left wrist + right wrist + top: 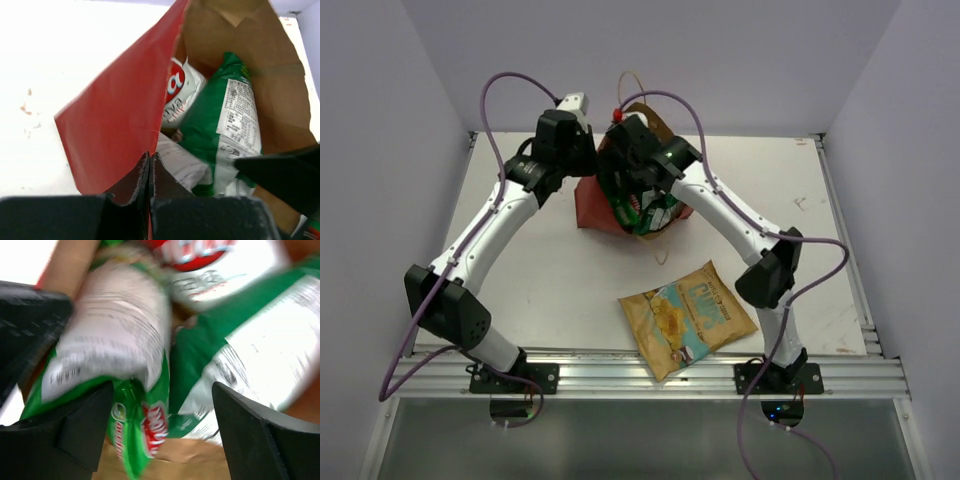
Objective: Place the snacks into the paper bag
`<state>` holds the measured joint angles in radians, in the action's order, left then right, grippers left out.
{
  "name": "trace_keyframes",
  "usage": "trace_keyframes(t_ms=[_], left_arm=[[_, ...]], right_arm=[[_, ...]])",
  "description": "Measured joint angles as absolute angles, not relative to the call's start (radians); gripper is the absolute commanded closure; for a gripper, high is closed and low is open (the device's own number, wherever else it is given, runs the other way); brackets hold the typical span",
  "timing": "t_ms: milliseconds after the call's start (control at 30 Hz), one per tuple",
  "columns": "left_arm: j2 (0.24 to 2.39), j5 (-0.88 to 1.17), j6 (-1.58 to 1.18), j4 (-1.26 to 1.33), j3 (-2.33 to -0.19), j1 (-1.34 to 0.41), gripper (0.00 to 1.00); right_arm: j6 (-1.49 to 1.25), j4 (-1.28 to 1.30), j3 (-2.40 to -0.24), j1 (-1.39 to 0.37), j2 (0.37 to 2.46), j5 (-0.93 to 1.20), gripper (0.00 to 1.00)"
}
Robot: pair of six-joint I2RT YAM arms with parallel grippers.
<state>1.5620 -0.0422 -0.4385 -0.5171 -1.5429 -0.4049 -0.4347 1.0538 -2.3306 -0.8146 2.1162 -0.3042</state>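
The paper bag lies at the table's middle back, red outside and brown inside. My left gripper is shut on the bag's red wall, holding its mouth open. Inside are snacks: a green-white packet and a pale white packet with a red logo. My right gripper is open in the bag's mouth. A green packet end with red lettering hangs loose between its fingers. A larger tan-yellow packet with teal lettering lies flat on the table near the right arm's base.
One of the bag's tan cord handles sticks up behind the two wrists. Metal rails run along the table's near edge, with purple walls on the left, the right and at the back. Cables loop over both arms.
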Motion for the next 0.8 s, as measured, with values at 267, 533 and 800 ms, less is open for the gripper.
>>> trace_keyframes(t_ms=[267, 533, 800], left_arm=[[1.632, -0.059, -0.454, -0.566, -1.644, -0.424, 1.00], [1.666, -0.084, -0.454, -0.572, -1.648, -0.419, 1.00], [1.666, -0.122, -0.452, -0.581, -1.648, -0.389, 1.00]], right_arm=[[-0.319, 1.002, -2.112, -0.821, 1.707, -0.376, 0.10], [-0.292, 0.973, -1.665, -0.823, 1.367, -0.316, 0.12], [-0.287, 0.927, -1.271, -0.859, 1.357, -0.159, 0.12]])
